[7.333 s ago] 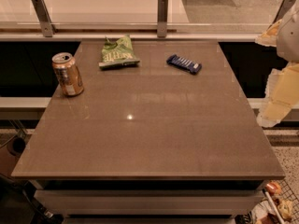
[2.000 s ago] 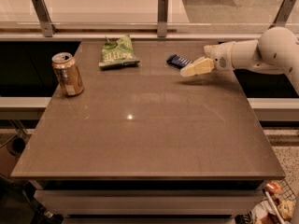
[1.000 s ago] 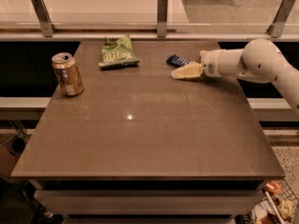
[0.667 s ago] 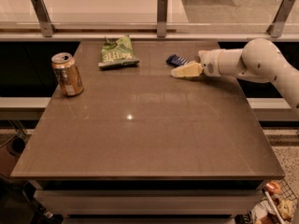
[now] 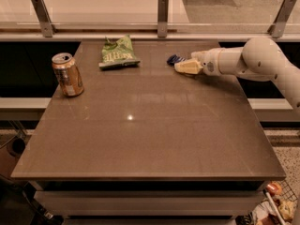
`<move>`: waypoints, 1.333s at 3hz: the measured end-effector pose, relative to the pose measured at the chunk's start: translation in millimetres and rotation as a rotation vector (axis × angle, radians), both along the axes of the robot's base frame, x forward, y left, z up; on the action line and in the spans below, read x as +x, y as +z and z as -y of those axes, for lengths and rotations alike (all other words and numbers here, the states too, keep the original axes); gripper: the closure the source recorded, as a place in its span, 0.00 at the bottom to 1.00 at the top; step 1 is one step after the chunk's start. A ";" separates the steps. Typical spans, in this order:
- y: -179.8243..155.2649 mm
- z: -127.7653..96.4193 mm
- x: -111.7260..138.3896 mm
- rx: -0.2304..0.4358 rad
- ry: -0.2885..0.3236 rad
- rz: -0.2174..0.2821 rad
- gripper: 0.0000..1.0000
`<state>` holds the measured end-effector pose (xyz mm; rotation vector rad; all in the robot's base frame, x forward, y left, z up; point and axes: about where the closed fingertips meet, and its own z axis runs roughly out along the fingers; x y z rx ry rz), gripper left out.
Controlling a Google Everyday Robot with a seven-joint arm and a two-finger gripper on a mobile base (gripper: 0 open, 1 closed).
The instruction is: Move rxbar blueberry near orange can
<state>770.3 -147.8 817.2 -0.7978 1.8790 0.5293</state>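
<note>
The gripper (image 5: 186, 67) is lying low over the table (image 5: 140, 139) in the upper right of the frame. It has been sliding a little leftward over the last 2 seconds and is now sitting almost where it was 1 second ago. It is covering most of the rxbar blueberry (image 5: 174, 59), which is lying flat near the table's far edge with only its left end peeking out at the gripper's upper left. The bar is not appearing to have shifted. The gripper is closing on the bar. The orange can (image 5: 68, 74) is standing upright at the left of the frame, well apart from the bar, with the green chip bag (image 5: 117, 52) lying between them. By my judgement the reach is ending and the grasp is being attempted, while the carry toward the can is not yet starting.
</note>
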 end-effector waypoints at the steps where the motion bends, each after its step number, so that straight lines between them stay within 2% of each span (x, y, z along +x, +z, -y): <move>1: 1.4 -0.1 0.0 0.000 0.000 0.000 1.00; 3: 5.8 -4.3 0.1 -0.013 0.009 -0.008 1.00; 4: 25.6 -11.0 -5.7 -0.064 0.032 -0.017 1.00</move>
